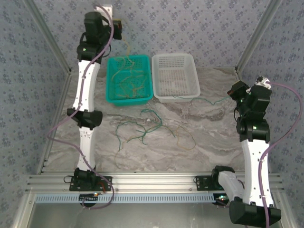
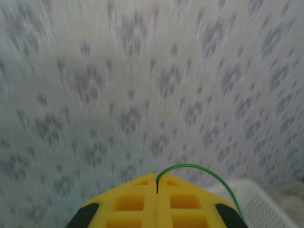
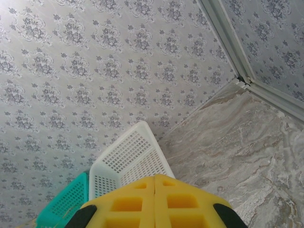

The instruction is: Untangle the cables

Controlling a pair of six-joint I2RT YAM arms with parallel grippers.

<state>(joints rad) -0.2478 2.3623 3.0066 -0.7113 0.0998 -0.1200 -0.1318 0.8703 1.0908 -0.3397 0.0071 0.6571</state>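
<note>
Pressed tight together at the bottom of the left wrist view: yellow left fingers [image 2: 135, 203], pinching a dark green cable [image 2: 190, 166] in the seam at their tips. Arcs up out of that seam, then drops to the right, over a corner of the white basket [image 2: 259, 206]. Likewise pressed together, seam closed: right fingers [image 3: 128, 203], raised above the tabletop [image 3: 247, 142], with both baskets beyond the tips. Cannot tell whether anything is caught between them. Running from the white basket's front edge across the tabletop up to the right fingers: one long green strand [image 1: 212, 102]; contact there too small to judge. Heaped inside the teal basket [image 1: 113, 97]: a tangle of yellowish-tan and green cables [image 1: 129, 78]. Just beside it on the right, the white basket. Loose on the tabletop in front of both: looping green cables [image 1: 154, 118] and a tan cable [image 1: 193, 141], overlapping. Hanging from the raised left fingers down into the teal basket: a thin strand [image 1: 127, 49], colour hard to make out.
</note>
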